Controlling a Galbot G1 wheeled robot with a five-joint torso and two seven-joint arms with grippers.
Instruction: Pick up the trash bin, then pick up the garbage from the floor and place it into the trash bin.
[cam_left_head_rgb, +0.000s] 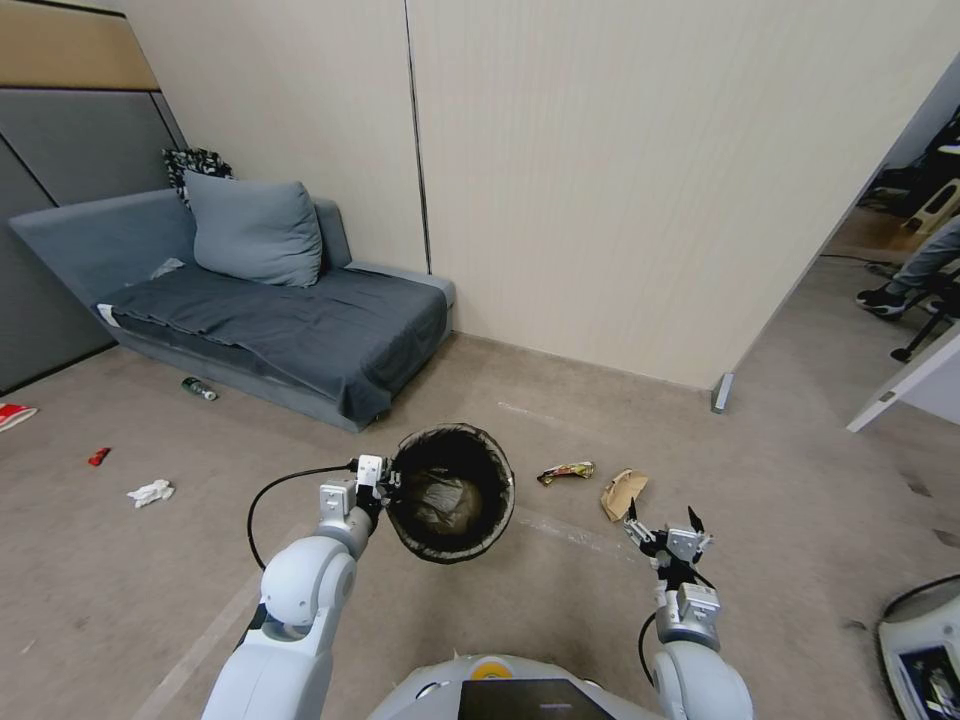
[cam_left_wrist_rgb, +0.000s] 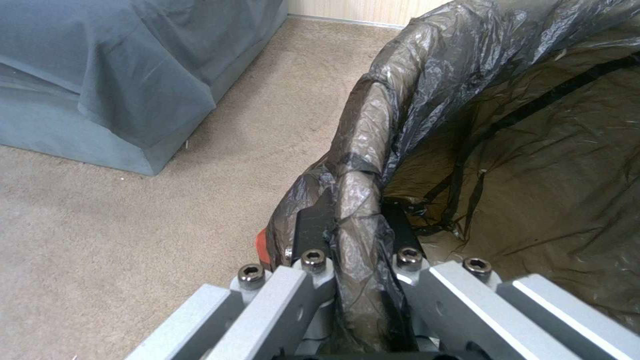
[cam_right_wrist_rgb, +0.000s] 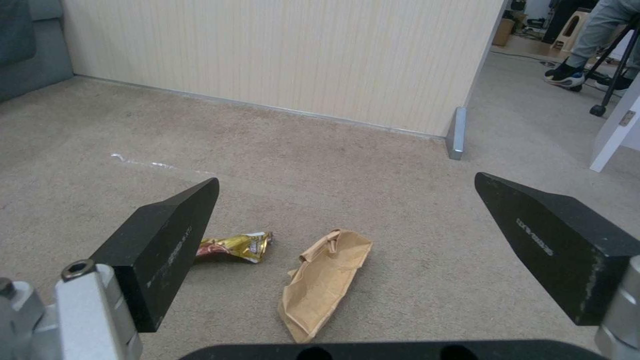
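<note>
A: Trash bin (cam_left_head_rgb: 451, 492)?
B: Held above the floor, left gripper (cam_left_wrist_rgb: 357, 235) clamped on its bagged rim.
A: Right gripper (cam_left_head_rgb: 664, 525)?
B: Jaws wide, empty (near brown paper scrap (cam_right_wrist_rgb: 323, 282), yellow wrapper (cam_right_wrist_rgb: 233, 246), both on carpet).

Trash bin: one (cam_left_head_rgb: 451, 492), round, lined with a dark bag.
Grippers: two, the left gripper (cam_left_head_rgb: 383, 478) clamped on the bin's rim, the right gripper (cam_left_head_rgb: 662, 522) with fingers spread wide.
Garbage on the floor: six pieces counted.
Yellow wrapper: one (cam_left_head_rgb: 566, 471).
Brown paper scrap: one (cam_left_head_rgb: 623, 493), just beside the yellow wrapper.
Crumpled white tissue: one (cam_left_head_rgb: 150, 492).
Small red piece: one (cam_left_head_rgb: 98, 456).
Red-and-white wrapper: one (cam_left_head_rgb: 12, 415), at the left edge of the head view.
Small bottle: one (cam_left_head_rgb: 199, 388), by the sofa's front.
Sofa: one (cam_left_head_rgb: 240, 300), grey.
Cushions on the sofa: two, a grey cushion (cam_left_head_rgb: 255, 232) and a patterned cushion (cam_left_head_rgb: 195, 161) behind it.
</note>
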